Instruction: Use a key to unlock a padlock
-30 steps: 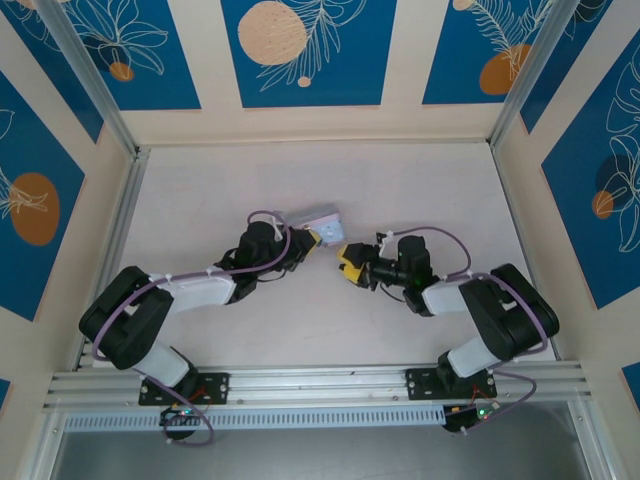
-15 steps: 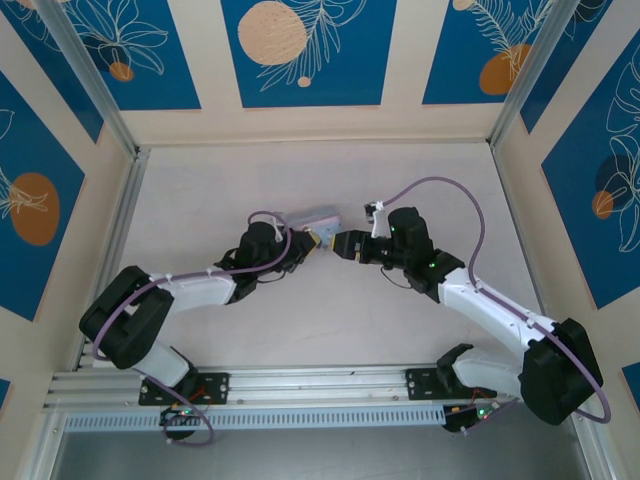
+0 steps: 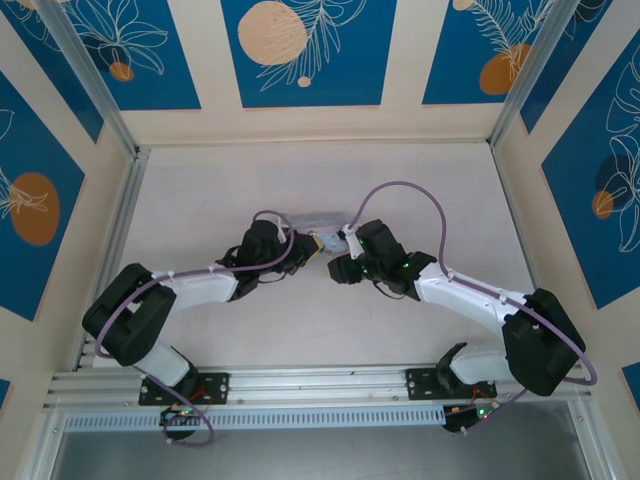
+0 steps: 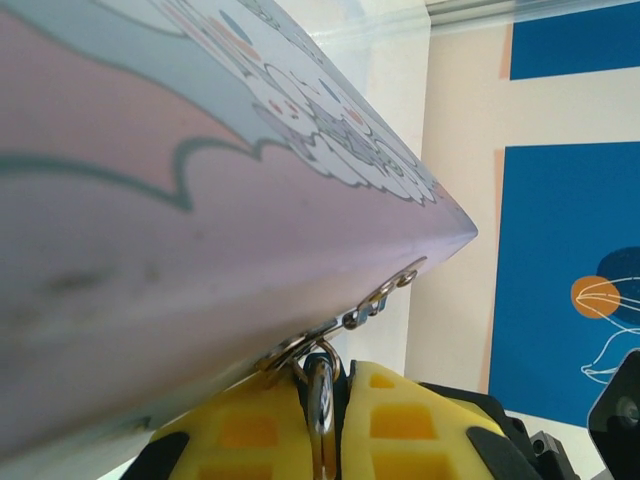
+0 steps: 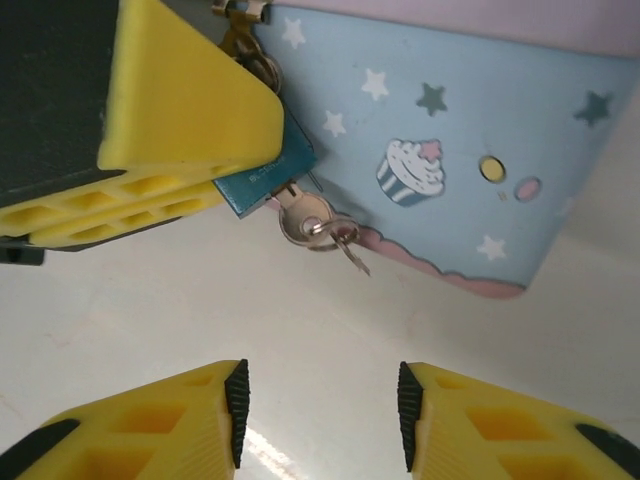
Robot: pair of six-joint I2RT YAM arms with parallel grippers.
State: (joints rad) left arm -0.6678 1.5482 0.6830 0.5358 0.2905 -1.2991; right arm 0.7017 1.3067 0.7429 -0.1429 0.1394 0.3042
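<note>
The small bluish padlock (image 5: 268, 178) hangs from the hasp (image 4: 385, 295) of a pastel cartoon tin (image 5: 450, 150). My left gripper (image 4: 322, 420) is shut on the padlock (image 4: 320, 395), yellow pads on both sides. A silver key (image 5: 305, 218) sits in the padlock's keyhole, and a ring with a second small key dangles from it. My right gripper (image 5: 320, 415) stands open just short of the key, with nothing between its fingers. From above, the left gripper (image 3: 308, 250) and the right gripper (image 3: 336, 262) meet at the tin (image 3: 322, 218).
The tin is held up above the pale table (image 3: 420, 190). Blue-and-cream patterned walls (image 3: 300, 50) enclose the table on three sides. An aluminium rail (image 3: 320, 385) runs along the near edge by the arm bases.
My right arm has turned its open gripper, which is still close to the padlock and key. The left gripper has kept its hold by the tin.
</note>
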